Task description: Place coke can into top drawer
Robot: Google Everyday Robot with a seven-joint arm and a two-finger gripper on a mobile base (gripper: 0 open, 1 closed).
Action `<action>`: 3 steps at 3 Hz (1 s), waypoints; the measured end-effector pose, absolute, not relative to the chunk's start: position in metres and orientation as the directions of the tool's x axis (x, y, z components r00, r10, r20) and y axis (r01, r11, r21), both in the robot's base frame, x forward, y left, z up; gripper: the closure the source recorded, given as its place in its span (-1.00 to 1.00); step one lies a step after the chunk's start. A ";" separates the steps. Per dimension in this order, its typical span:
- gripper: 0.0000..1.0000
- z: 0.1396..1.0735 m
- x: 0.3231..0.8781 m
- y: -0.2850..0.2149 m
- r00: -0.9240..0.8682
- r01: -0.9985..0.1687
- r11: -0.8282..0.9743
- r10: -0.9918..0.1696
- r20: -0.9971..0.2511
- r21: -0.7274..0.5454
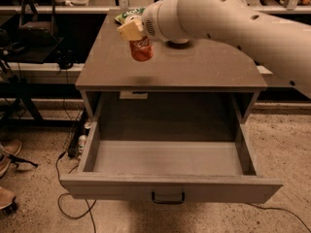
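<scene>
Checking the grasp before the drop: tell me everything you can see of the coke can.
The coke can is a small red can with white lettering, metal by its look. It is about upright, its top hidden by the gripper, whose pale jaws close on its upper end. It is over the rear left of the grey cabinet top, behind the open top drawer; its base is clear of the surface. A green chip bag lies behind it.

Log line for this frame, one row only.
claw: shut on coke can | position: over cabinet top | top drawer: open
</scene>
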State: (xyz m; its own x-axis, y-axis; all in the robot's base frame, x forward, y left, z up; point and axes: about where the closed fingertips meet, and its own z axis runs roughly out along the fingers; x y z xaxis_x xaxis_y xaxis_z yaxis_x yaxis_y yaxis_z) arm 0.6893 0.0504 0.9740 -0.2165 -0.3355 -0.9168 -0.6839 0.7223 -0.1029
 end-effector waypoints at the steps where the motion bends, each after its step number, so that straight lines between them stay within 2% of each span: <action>1: 1.00 0.965 0.661 0.014 -0.282 -0.619 0.781 -0.320 -0.905 -0.082; 2: 1.00 0.930 0.633 -0.016 -0.373 -0.582 0.813 -0.287 -0.882 -0.019; 3: 1.00 0.879 0.616 -0.031 -0.464 -0.598 0.800 -0.298 -0.834 0.046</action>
State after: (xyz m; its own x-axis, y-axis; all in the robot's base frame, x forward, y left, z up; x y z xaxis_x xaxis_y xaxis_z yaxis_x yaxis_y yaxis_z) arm 0.6158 -0.0307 0.8790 -0.4637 -0.2980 -0.8344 -0.5976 0.8005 0.0462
